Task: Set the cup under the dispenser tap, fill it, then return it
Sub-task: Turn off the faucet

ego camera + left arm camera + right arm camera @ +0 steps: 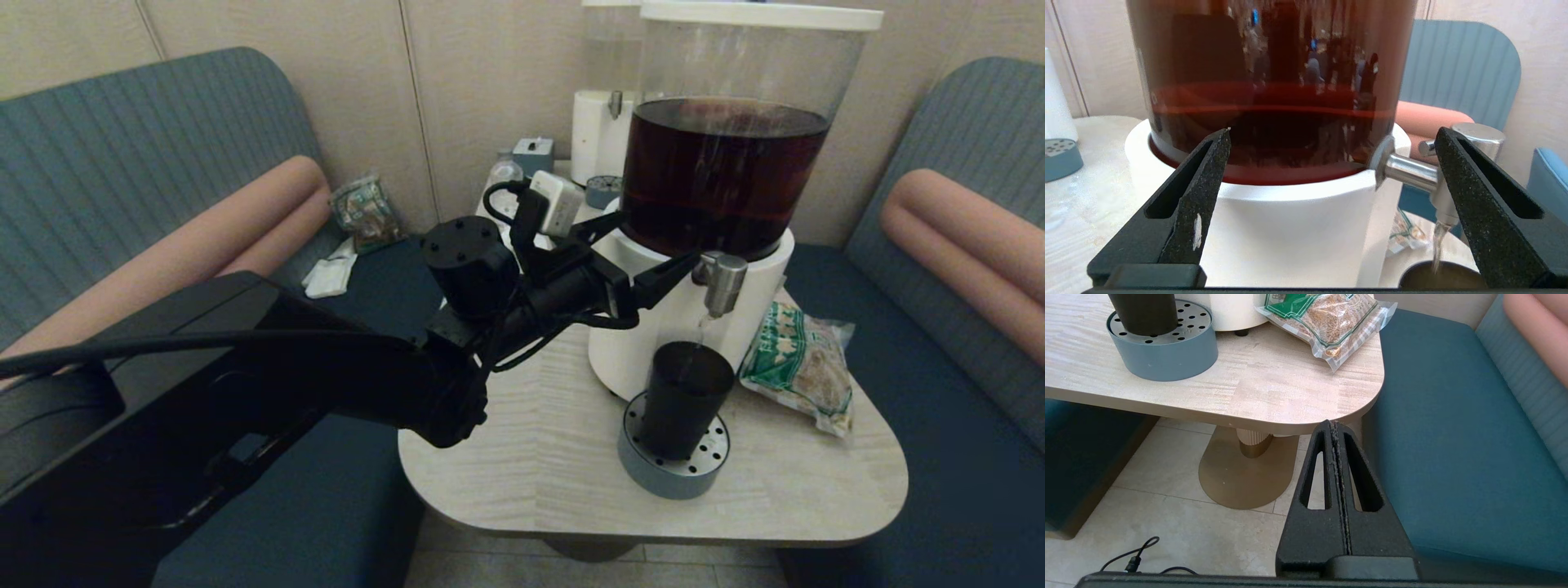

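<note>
The near-black cup [684, 400] stands on a round grey drip tray [673, 474], directly below the steel dispenser tap [722, 282] of the white-based dispenser [645, 343] holding dark brown drink. A thin stream falls from the nozzle into the cup [1443, 277]. My left gripper [657, 237] is open beside the dispenser, level with the top of its base. One finger [1470, 196] lies against the tap [1412, 171] and the other is off to the side of the tank. My right gripper [1333, 424] is shut and empty, low by the table's front right corner.
A green-printed snack bag [800, 363] lies right of the dispenser. Behind stand a second pale dispenser [600, 131], a small clear bottle [504, 175] and a grey box. Blue bench seats flank the table [531, 457], with packets on the left seat.
</note>
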Controlling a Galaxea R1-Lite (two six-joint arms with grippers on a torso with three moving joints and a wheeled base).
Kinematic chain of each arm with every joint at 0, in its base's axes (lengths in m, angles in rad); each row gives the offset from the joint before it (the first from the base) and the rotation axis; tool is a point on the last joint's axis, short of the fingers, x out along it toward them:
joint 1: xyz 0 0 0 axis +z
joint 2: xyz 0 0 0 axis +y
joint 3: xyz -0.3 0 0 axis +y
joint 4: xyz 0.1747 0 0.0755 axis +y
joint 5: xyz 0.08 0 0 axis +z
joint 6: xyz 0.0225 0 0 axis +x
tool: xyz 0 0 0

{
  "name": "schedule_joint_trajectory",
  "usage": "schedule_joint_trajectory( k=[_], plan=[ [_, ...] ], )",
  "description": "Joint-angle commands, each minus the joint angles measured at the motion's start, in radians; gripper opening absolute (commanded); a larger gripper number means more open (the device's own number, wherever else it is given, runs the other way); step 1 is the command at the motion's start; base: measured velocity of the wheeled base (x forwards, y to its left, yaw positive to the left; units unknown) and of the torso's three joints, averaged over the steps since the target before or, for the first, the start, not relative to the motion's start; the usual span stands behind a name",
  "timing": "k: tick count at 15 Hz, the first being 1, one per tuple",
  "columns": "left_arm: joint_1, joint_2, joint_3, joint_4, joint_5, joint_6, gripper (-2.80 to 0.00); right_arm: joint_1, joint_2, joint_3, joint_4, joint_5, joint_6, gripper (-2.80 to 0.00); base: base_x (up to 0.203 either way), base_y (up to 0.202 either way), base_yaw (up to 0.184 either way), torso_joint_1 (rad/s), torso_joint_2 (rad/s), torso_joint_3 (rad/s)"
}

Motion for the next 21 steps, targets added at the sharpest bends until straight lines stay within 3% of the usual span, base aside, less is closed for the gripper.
schedule_joint_trajectory(
  k=[1, 18, 21],
  plan=[
    [-0.004, 0.028, -0.015, -0.002, -0.003, -0.001, 0.0, 0.0, 0.001, 0.0, 0.0, 0.0, -0.001, -2.8, 0.0, 0.0, 0.0, 0.0, 0.0, 0.0],
    [-0.006, 0.042, -0.027, -0.004, -0.003, 0.008, 0.0, 0.0, 0.001, 0.0, 0.0, 0.0, -0.001, -2.8, 0.0, 0.0, 0.0, 0.0, 0.0, 0.0],
    [-0.002, -0.014, 0.044, -0.006, -0.004, 0.008, 0.0, 0.0, 0.001, 0.0, 0.0, 0.0, -0.001, -2.8, 0.0, 0.0, 0.0, 0.0, 0.0, 0.0]
  ],
)
